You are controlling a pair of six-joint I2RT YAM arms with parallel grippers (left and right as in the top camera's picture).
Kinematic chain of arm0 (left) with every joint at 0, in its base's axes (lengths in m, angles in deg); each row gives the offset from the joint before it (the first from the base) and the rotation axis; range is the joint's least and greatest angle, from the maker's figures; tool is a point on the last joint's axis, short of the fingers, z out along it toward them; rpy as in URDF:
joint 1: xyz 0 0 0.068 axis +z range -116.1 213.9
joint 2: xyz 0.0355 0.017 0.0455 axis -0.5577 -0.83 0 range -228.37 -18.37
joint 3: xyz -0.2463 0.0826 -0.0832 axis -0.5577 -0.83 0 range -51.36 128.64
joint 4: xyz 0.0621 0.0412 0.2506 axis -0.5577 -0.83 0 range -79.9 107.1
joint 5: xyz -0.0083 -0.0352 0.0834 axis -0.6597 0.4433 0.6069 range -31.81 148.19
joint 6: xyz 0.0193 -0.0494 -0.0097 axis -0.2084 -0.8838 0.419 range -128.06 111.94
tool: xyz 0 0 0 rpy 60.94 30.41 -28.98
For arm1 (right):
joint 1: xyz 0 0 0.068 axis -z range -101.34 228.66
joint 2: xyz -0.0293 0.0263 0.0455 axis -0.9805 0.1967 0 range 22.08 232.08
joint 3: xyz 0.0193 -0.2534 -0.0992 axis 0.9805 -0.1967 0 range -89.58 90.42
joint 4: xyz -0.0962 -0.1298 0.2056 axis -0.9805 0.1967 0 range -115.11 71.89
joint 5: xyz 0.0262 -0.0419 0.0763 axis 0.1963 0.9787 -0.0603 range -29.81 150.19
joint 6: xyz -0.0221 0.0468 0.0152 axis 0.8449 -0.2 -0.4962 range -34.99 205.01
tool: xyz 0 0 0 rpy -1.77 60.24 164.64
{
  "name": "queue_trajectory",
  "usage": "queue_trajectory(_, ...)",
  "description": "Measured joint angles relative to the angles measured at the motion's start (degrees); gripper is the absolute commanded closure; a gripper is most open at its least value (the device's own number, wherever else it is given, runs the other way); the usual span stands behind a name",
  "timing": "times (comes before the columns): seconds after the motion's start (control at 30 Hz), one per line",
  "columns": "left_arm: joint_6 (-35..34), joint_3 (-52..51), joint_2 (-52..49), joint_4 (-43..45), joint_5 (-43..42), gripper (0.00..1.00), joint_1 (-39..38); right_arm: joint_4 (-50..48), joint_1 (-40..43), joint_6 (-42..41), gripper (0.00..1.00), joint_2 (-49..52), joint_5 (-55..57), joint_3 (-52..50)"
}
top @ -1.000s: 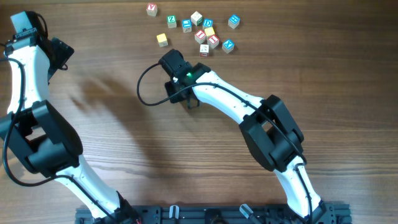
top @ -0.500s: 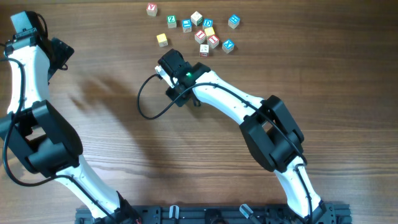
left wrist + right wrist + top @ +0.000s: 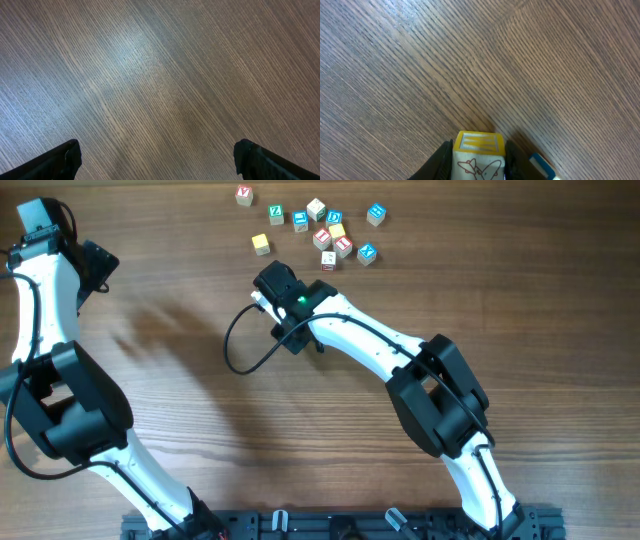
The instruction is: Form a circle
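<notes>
My right gripper (image 3: 478, 167) is shut on a small cube (image 3: 479, 150) with a yellow-framed top face and a red aeroplane drawing on its side, held just over the wood. A blue-edged cube (image 3: 540, 165) lies right beside it. Overhead, the right gripper (image 3: 265, 298) sits left of centre, below a loose cluster of letter cubes (image 3: 335, 235) that includes a blue X cube (image 3: 367, 252) and a red-marked one (image 3: 343, 247). No clear circle shows. My left gripper (image 3: 157, 155) is open over bare wood.
A yellow cube (image 3: 261, 244) and a red-lettered cube (image 3: 243, 194) lie apart, left of the cluster. A black cable (image 3: 235, 345) loops off the right wrist. The left arm (image 3: 40, 280) stands along the table's left edge.
The right wrist turned and shifted slightly sideways, its jaws narrowing on the cube. The cubes on the table and the left arm stayed put.
</notes>
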Motion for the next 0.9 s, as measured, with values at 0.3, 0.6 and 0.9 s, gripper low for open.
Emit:
queue_trajectory(0.3, 0.0, 0.0, 0.0, 0.0, 0.0, 0.0, 0.0, 1.6, 0.2, -0.2, 0.69, -0.1, 0.4, 0.1)
queue_trajectory(0.6, 0.0, 0.0, 0.0, 0.0, 0.0, 0.0, 0.0, 2.0, 0.4, -0.2, 0.67, -0.1, 0.4, 0.1)
queue_trajectory(0.9, 0.0, 0.0, 0.0, 0.0, 0.0, 0.0, 0.0, 3.4, 0.7, -0.1, 0.6, -0.1, 0.5, -0.5)
